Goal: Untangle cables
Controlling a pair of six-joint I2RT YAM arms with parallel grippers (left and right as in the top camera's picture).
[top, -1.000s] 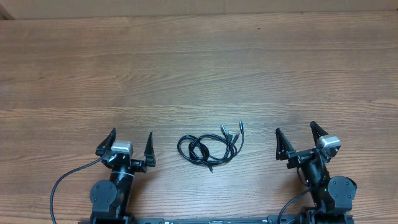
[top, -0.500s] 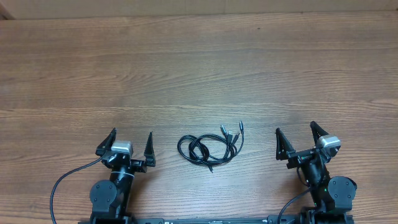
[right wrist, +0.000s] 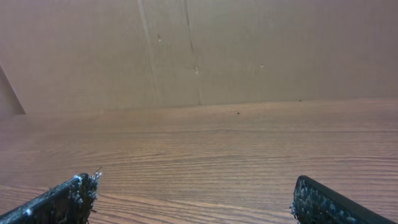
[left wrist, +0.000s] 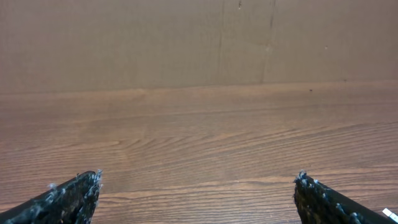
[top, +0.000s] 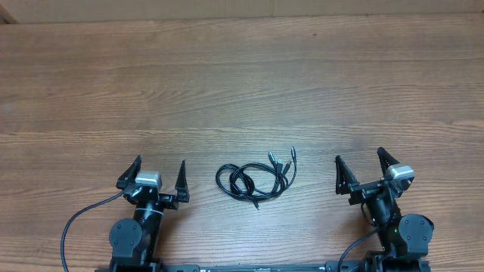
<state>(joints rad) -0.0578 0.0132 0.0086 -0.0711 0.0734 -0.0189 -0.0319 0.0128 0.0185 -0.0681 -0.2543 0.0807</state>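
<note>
Brown wood-grain surface (top: 242, 75): thin black looped cables (top: 253, 180), silver-tipped plugs; left fingers (top: 181, 181) spread at their 9 o'clock, right fingers (top: 342, 175) spread at 3 o'clock, none touching.

Black left arm (top: 134, 234), right arm (top: 408, 230). On left gripper (top: 160, 161), right gripper (top: 358, 155): tapered black fingers (left wrist: 68, 199), rough tips. Silver-grey wrist blocks (top: 147, 180). Thick black base wires (top: 69, 225).

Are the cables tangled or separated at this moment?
Tangled: the cables lie in one overlapping coil, plugs bunched together at one end.
</note>
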